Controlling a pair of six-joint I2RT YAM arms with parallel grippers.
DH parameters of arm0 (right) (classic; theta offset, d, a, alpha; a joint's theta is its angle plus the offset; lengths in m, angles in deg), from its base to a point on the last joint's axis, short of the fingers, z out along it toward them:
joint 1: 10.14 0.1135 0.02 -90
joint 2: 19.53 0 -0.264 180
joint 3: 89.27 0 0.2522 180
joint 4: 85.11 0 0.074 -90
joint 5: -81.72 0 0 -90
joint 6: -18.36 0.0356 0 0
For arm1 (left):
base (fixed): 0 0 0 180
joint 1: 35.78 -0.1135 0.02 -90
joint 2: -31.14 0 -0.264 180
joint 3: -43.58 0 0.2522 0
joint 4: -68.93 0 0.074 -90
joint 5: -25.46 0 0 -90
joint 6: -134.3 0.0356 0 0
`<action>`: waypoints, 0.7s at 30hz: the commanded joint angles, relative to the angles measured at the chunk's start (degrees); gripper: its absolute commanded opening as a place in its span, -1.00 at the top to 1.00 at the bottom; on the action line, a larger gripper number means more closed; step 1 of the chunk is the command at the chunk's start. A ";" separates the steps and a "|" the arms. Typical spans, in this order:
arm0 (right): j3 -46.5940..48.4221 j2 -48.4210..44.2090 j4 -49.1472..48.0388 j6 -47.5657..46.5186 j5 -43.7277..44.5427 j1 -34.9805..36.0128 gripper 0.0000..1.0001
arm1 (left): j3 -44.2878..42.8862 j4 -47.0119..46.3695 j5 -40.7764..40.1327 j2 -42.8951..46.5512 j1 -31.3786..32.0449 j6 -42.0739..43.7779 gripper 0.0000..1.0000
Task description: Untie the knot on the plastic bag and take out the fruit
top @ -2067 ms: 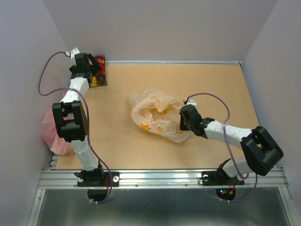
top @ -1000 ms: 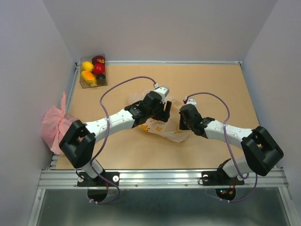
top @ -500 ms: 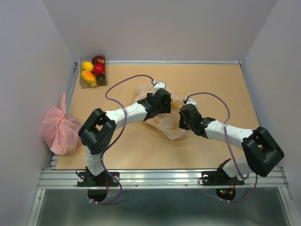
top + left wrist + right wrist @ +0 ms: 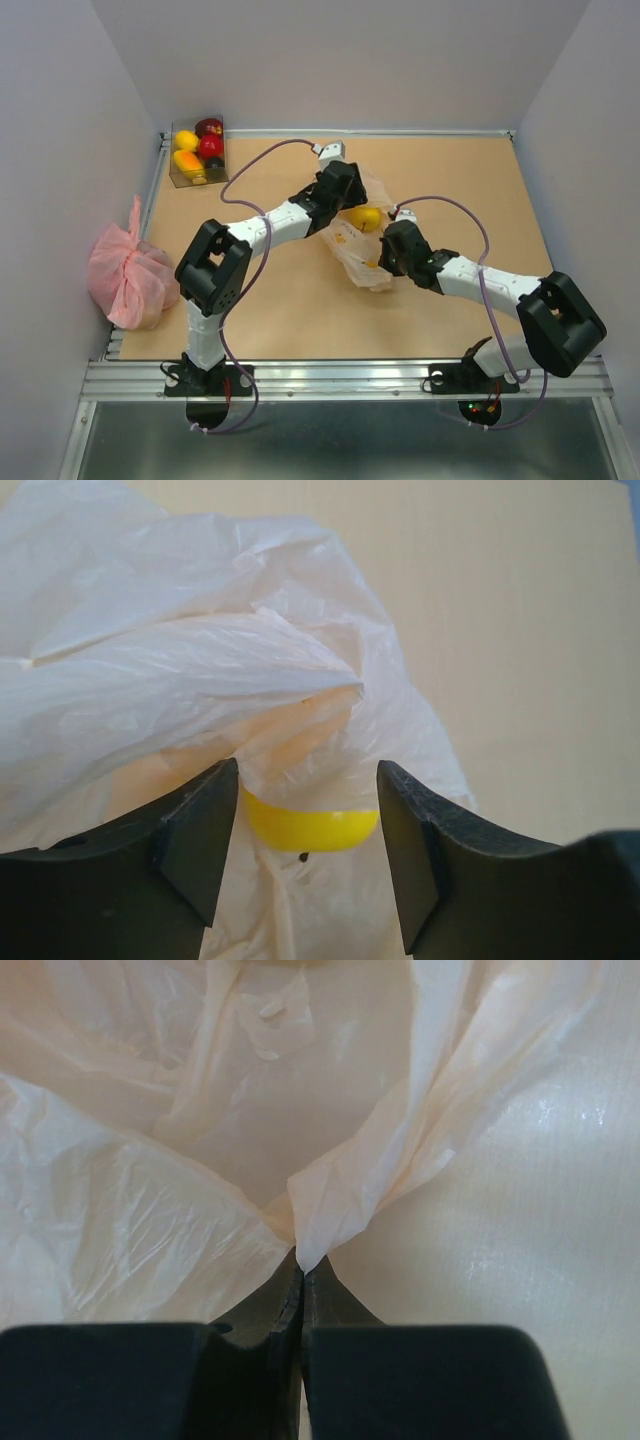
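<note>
Yellow fruit (image 4: 310, 828), smooth and round, sits in the mouth of the thin, crinkly peach plastic bag (image 4: 352, 262) on the bench (image 4: 480, 190), so taking-out looks to be the step in hand. Left claw (image 4: 305, 775) stands open astride that fruit; right claw (image 4: 302, 1260) is pinched shut on a bag fold. Next, I judge: close without trapping film.
</note>
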 commanded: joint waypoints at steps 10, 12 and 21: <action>1.87 0.56 -0.64 -1.13 -5.17 1.04 0.99 | -6.08 -11.77 13.54 -7.66 2.14 -1.33 0.01; 1.87 1.00 -0.73 -1.05 -5.17 0.96 0.99 | -6.95 -11.96 14.60 -9.67 2.84 -0.27 0.01; 0.20 -0.58 -0.73 0.97 -2.89 0.96 0.99 | -5.82 -7.83 9.34 -9.42 4.08 6.49 -0.60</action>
